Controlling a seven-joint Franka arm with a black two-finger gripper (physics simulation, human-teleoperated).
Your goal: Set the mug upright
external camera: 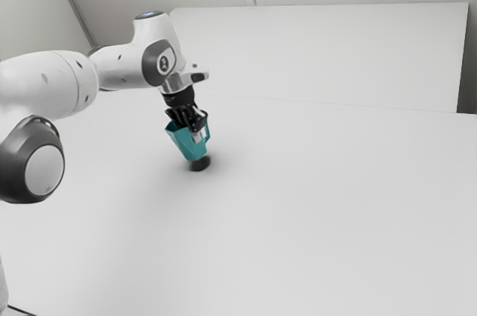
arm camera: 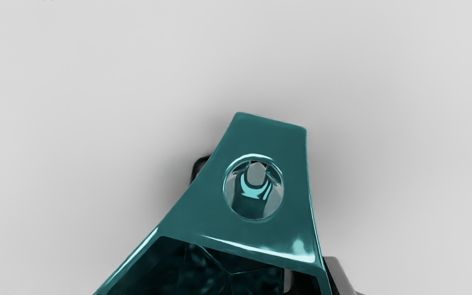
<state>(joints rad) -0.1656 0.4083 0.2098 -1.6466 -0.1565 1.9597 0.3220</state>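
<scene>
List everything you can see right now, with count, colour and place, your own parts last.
Mug: 1, teal, held tilted over the table, handle toward the exterior view's right
Dark thing: 1, black, just below the mug's base, partly hidden; I cannot tell what it is
Table: 1, white, under all of this
Panel: 1, white, upright behind the table
Walls: pale grey, behind the panel and at the exterior view's upper left; count unclear
Arm: 1, white with dark grey joints, in from the exterior view's left
Tool: 1, black, two fingers, gripping the mug near its rim
</scene>
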